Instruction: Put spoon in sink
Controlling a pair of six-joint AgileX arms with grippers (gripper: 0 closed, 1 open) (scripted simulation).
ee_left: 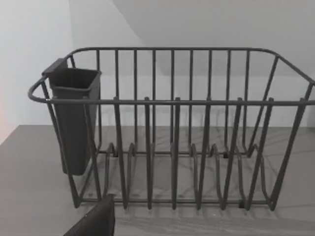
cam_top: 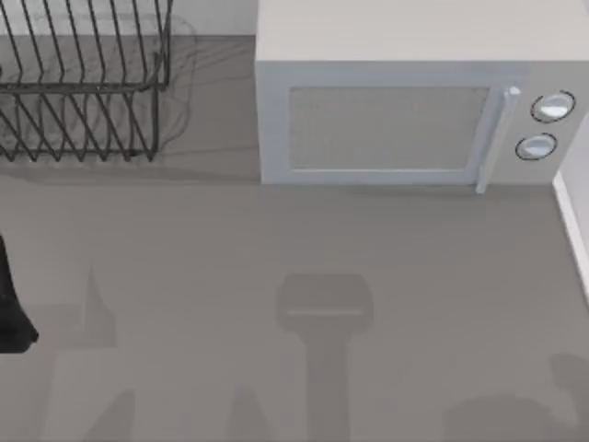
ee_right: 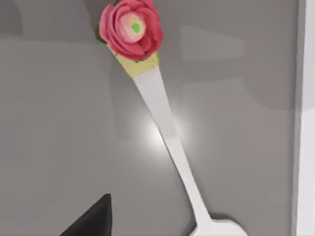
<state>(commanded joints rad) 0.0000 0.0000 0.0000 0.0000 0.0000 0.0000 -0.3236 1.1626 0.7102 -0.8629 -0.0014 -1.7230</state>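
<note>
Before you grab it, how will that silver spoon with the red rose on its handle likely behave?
The silver spoon with the red rose on its handle looks rigid and thin, so probably light. Its glossy handle may slip in the fingers. Lying flat on the grey countertop, it seems unlikely to roll, though the rose may make it end-heavy.

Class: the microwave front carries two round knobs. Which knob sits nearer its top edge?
The upper knob on the microwave, beside the handle's top; the other knob sits below.

A white spoon point(ee_right: 165, 129) with a pink rose point(ee_right: 130, 28) on its handle end lies flat on the grey counter point(ee_right: 54, 123).
</note>
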